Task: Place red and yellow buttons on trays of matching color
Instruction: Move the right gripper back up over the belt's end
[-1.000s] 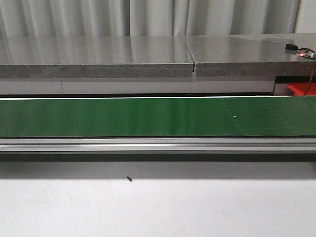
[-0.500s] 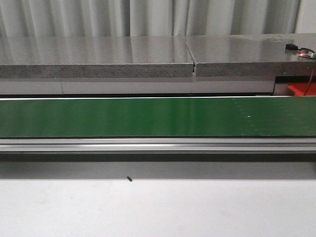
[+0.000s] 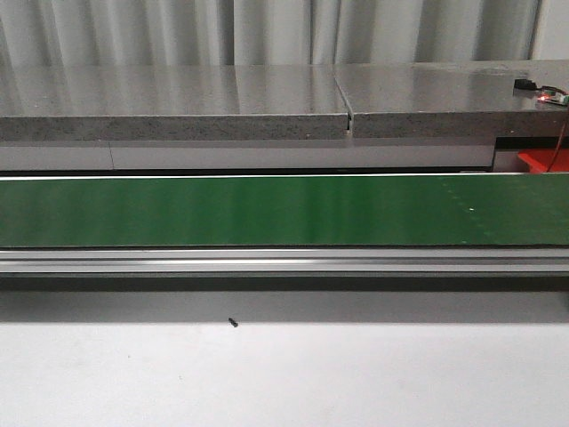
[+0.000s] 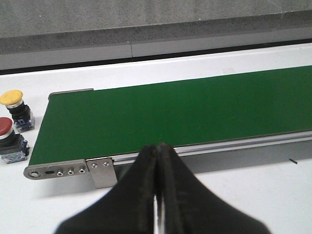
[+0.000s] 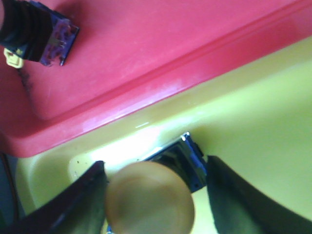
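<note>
My right gripper straddled a yellow button over the yellow tray, red tray touching; left gripper pinched shut, empty.

Front cam low, facing across conveyor belt, left wrist shares belt, right wrist close on trays

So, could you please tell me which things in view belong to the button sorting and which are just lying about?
Part of the job:
yellow button
red button
red tray
yellow tray
button between the right gripper fingers

Lying about:
small black speck
circuit board
</note>
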Robot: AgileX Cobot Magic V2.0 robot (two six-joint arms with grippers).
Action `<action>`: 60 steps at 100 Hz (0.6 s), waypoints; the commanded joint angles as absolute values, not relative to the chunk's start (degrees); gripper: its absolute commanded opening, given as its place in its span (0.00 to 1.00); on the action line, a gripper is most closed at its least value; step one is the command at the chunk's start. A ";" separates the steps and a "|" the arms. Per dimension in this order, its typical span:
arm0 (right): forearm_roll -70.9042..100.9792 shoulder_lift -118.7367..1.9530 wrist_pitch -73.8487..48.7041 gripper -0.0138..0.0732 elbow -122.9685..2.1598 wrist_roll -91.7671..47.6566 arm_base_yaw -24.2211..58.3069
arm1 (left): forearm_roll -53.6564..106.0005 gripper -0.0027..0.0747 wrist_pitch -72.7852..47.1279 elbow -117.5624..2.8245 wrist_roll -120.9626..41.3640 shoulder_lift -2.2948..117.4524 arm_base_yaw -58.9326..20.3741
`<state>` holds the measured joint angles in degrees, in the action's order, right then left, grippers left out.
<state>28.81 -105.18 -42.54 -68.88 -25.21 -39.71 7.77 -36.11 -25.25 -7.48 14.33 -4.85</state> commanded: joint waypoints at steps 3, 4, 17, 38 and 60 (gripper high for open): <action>29.72 -102.43 -42.70 0.74 -70.23 -26.04 -40.01 | 8.60 0.01 -32.05 -26.73 -6.86 14.81 -5.22; 29.79 -102.34 -42.78 0.74 -70.32 -26.04 -40.01 | 8.60 0.01 -32.05 -26.73 -6.86 14.81 -5.22; 29.91 -100.57 -42.42 0.74 -70.94 -26.04 -40.01 | 8.60 0.01 -32.05 -26.73 -6.86 14.81 -5.22; 33.58 -95.70 -42.40 0.74 -72.65 -26.20 -39.53 | 8.60 0.01 -32.05 -26.73 -6.86 14.81 -5.22; 34.36 -88.68 -40.07 0.73 -72.65 -28.60 -33.19 | 8.60 0.01 -32.05 -26.73 -6.86 14.81 -5.22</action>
<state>31.99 -94.04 -42.13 -70.85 -27.03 -35.76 7.77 -36.11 -25.25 -7.48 14.33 -4.85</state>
